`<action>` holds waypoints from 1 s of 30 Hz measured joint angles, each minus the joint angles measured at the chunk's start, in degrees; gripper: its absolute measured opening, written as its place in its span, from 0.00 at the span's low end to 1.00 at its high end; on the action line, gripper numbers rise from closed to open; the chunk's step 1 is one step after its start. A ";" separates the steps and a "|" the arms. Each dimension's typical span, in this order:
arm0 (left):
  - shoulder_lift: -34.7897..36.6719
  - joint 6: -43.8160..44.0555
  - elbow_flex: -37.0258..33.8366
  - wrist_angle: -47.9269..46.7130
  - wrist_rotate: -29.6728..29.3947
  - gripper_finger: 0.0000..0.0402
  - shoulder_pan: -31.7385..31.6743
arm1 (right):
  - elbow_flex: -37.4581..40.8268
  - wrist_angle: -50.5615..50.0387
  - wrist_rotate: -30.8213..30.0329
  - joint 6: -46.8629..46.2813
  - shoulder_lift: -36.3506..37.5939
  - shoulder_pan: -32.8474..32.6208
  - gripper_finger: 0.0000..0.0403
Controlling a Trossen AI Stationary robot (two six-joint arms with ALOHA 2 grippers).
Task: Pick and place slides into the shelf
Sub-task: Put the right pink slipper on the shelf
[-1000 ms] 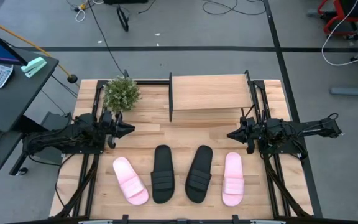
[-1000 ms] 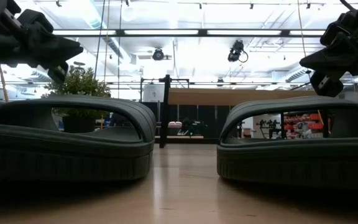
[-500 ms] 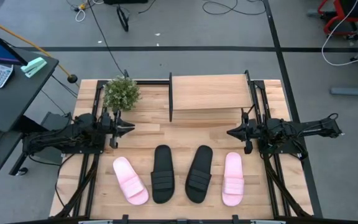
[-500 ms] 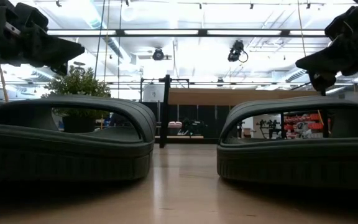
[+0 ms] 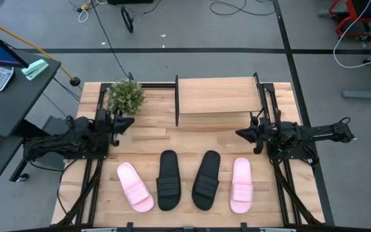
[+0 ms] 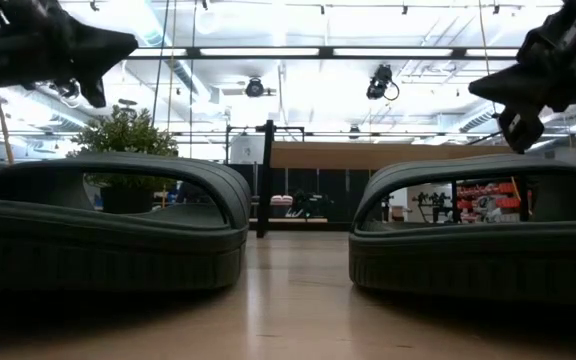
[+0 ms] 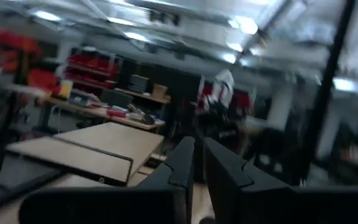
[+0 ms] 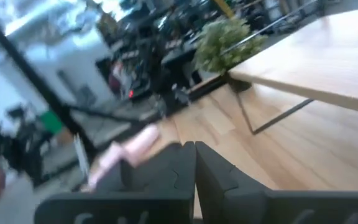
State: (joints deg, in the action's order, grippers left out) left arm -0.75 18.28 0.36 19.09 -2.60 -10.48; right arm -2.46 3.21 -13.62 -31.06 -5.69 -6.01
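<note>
I see all four slides in a row on the near half of the table [image 5: 153,138], none on the shelf [image 5: 216,96]. From left: a pink slide [image 5: 135,187] angled with its toe to the near right, a black slide [image 5: 168,180], a second black slide [image 5: 205,180] leaning slightly to the right at its far end, and a second pink slide [image 5: 241,185] lying straight. The two black ones sit just beside each other; each pink one is near its black neighbour but apart.

The shelf stands at the far middle of the table, its plywood top bare. A small plant [image 5: 125,96] sits at the far left, just left of the shelf.

My left gripper [image 5: 129,120] hangs above the table at the left, beside the plant, fingers pressed together with nothing between them. My right gripper [image 5: 239,134] hangs at the right, just near of the shelf's right end, fingers likewise together and holding nothing.

From table height, the two black slides fill the foreground, both grippers above them.
</note>
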 joint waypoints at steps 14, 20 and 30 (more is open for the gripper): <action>-13.73 3.48 13.08 -3.44 -1.26 0.10 -0.01 | -6.72 5.98 -7.90 5.61 -3.96 0.01 0.03; -27.49 3.57 22.79 -8.73 0.40 0.19 -0.02 | -16.84 1.15 -7.84 2.64 -12.29 0.01 0.03; -43.53 6.66 36.14 -21.63 11.46 0.31 2.04 | -35.41 -18.68 1.75 -5.30 -26.59 -0.01 0.05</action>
State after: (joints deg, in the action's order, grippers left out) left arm -44.28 24.95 36.50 -2.55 8.86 -8.44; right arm -37.87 -15.46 -11.88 -36.36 -32.28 -6.02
